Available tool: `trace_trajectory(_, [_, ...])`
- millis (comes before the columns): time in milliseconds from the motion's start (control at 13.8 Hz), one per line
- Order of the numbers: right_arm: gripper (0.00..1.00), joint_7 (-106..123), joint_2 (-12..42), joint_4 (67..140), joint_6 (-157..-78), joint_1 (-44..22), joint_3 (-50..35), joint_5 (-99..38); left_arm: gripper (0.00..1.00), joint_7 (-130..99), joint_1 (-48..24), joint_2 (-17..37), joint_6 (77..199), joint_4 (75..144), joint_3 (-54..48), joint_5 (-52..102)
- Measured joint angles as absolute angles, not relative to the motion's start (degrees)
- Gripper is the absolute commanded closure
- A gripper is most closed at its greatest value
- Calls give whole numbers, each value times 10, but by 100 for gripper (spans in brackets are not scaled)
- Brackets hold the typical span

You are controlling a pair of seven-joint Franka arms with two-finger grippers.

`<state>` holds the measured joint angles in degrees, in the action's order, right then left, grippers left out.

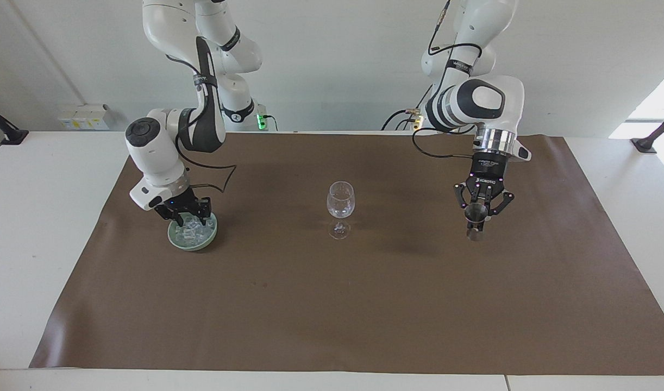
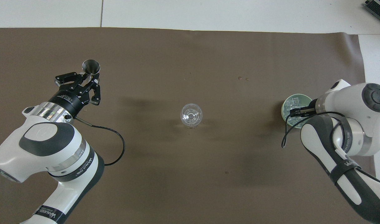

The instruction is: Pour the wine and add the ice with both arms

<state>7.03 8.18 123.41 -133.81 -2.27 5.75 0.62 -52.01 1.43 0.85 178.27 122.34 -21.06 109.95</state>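
A clear wine glass (image 1: 340, 201) (image 2: 191, 115) stands mid-mat. Toward the right arm's end sits a green bowl (image 1: 173, 237) (image 2: 285, 105) holding ice (image 1: 196, 233) (image 2: 293, 100). My right gripper (image 1: 189, 218) (image 2: 291, 112) reaches down into the bowl among the cubes; whether it grips one is hidden. Toward the left arm's end, my left gripper (image 1: 477, 209) (image 2: 90, 77) is shut on a metal jigger (image 1: 476, 221) (image 2: 90, 66), held upright well above the mat. Wine is out of view.
A brown mat (image 1: 364, 304) (image 2: 190, 186) covers most of the white table (image 1: 33, 217). Two small specks (image 2: 243, 78) lie on the mat farther from the robots than the bowl. A black clamp (image 1: 650, 142) sits at the table's edge.
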Motion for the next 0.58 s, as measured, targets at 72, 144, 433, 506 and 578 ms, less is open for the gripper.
trace_trajectory(72, [35,70,83,1236,-1338,-22,57,6,100,-526,24,9,1762,1231,-210,1099])
trace_trajectory(144, [39,70,84,1237,-1338,-22,57,6,100,-529,33,9,1746,1237,-210,1099])
trace_trajectory(433, [45,70,85,1239,-1338,-20,57,6,100,-533,58,10,1666,1261,-207,1099])
trace_trajectory(506, [49,70,85,1239,-1338,-20,57,6,100,-533,67,10,1648,1267,-206,1099])
trace_trajectory(578, [54,70,85,1239,-1338,-20,57,6,100,-533,75,11,1628,1272,-205,1098])
